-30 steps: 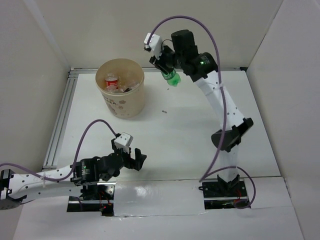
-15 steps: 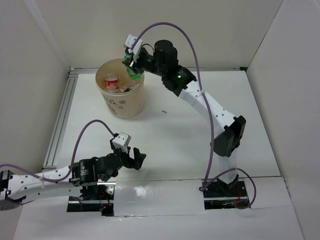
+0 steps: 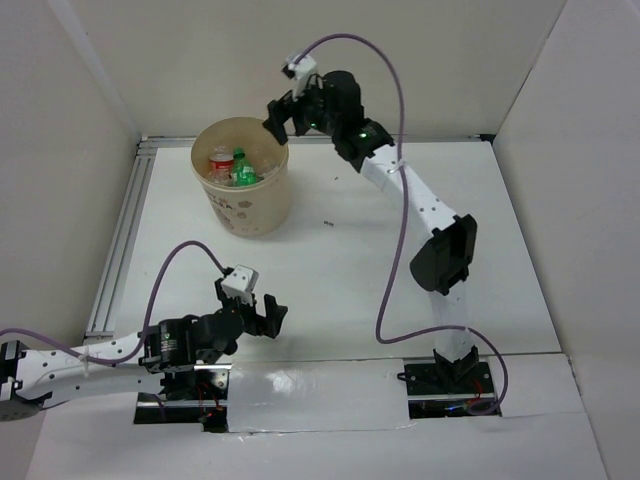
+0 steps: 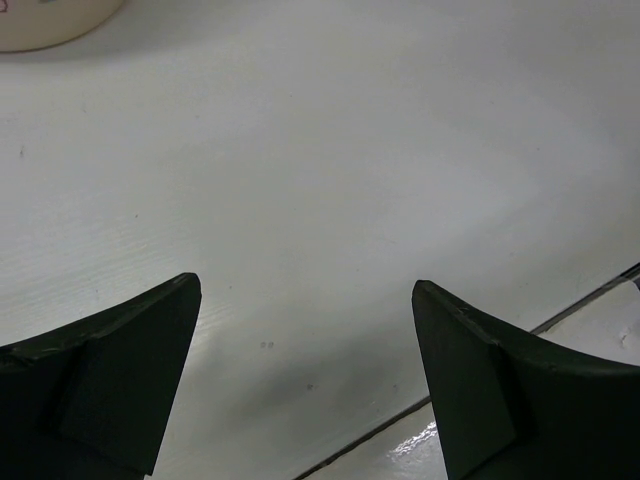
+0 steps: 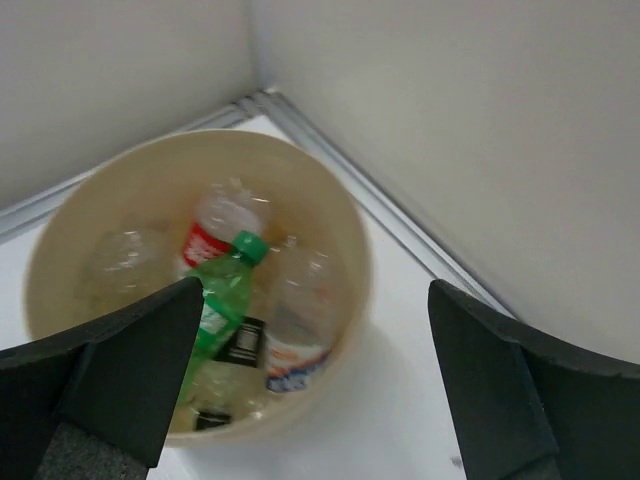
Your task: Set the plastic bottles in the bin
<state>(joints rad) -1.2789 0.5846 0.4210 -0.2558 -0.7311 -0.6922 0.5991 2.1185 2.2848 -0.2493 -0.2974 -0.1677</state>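
Well, green bottle (image 5: pixel 217 297) aslant, cap (image 5: pixel 250 245) up.

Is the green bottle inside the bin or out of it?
Inside. The right wrist view shows the green bottle lying among other bottles within the bin; the right tool above is open and empty.

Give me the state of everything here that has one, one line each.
bin, upright, open-topped, holding several bottles
green bottle, lying in the bin, cap on
red-labelled bottle, inside the bin
left gripper, open, empty, low over the table
right gripper, open, empty, above the bin
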